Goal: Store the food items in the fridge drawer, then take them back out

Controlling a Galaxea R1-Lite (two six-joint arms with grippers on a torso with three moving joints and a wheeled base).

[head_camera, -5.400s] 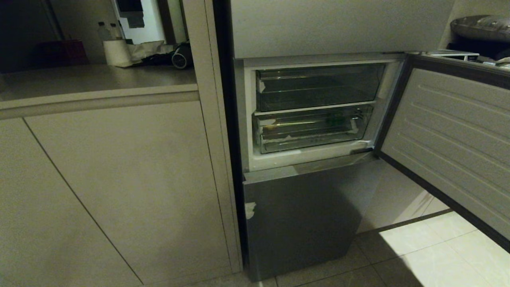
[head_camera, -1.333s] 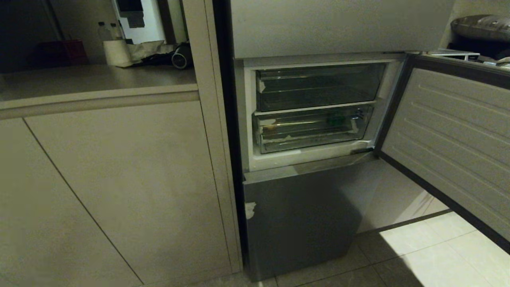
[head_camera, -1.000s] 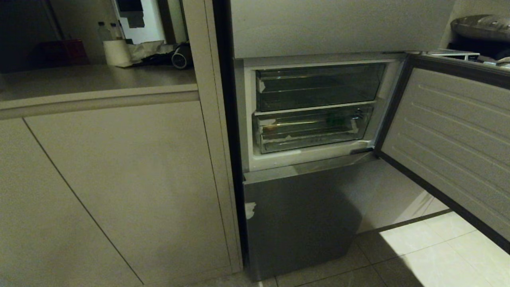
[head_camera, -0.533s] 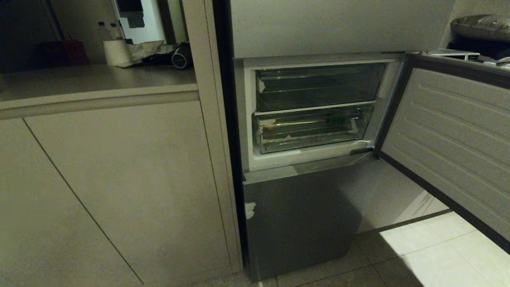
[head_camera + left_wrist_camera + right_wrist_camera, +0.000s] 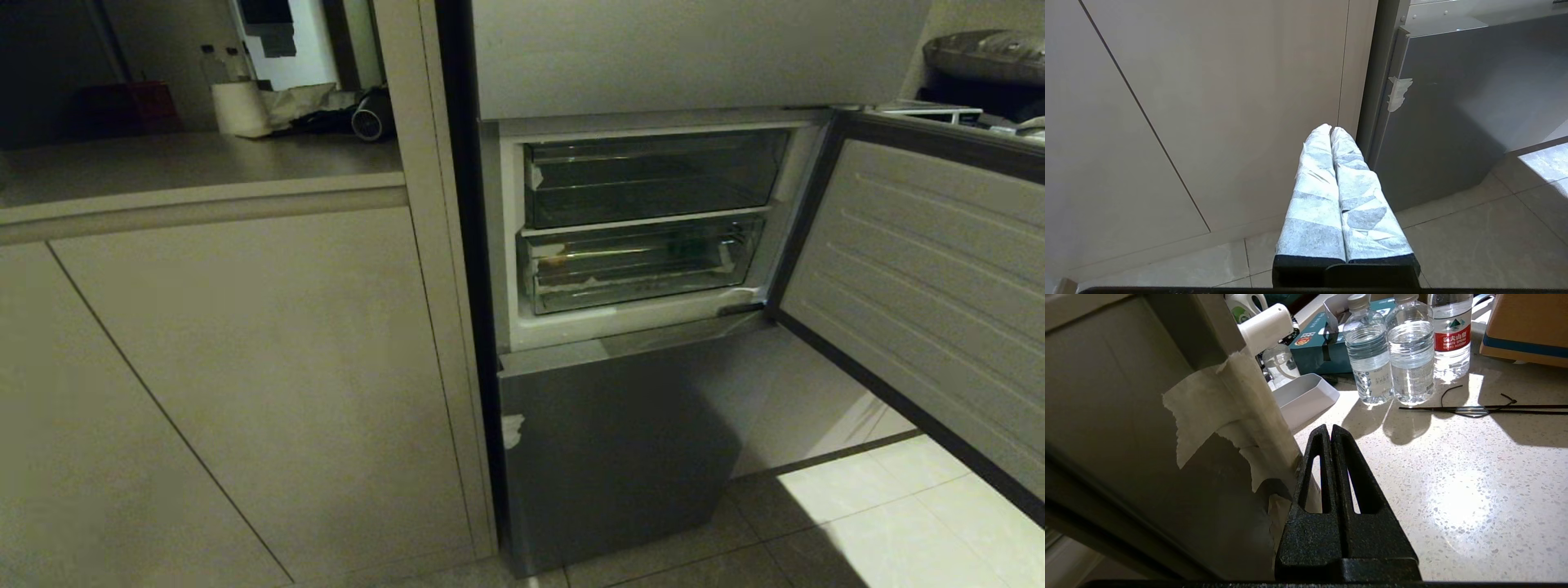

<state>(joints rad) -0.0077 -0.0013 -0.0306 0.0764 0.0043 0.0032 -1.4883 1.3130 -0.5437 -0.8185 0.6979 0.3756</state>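
Note:
The fridge drawer [image 5: 645,273] is the lower clear drawer in the open compartment, pushed in, with white tape scraps at its front corners. A dim green lump, one of the food items [image 5: 684,243], shows through its front. Neither gripper appears in the head view. My right gripper [image 5: 1330,428] is shut and empty, close beside the taped edge of the fridge door [image 5: 1237,416], over a speckled counter. My left gripper [image 5: 1330,127], its fingers wrapped in white tape, is shut and empty, hanging low in front of the cabinet.
The fridge door [image 5: 922,278] stands swung open to the right. An upper clear compartment [image 5: 653,175] sits above the drawer, and a grey lower door panel [image 5: 612,449] below. Water bottles [image 5: 1392,351], a white tray [image 5: 1306,398] and black cable ties [image 5: 1478,410] lie on the counter.
The open fridge door has barely moved. The drawers and the green lump are where they were.

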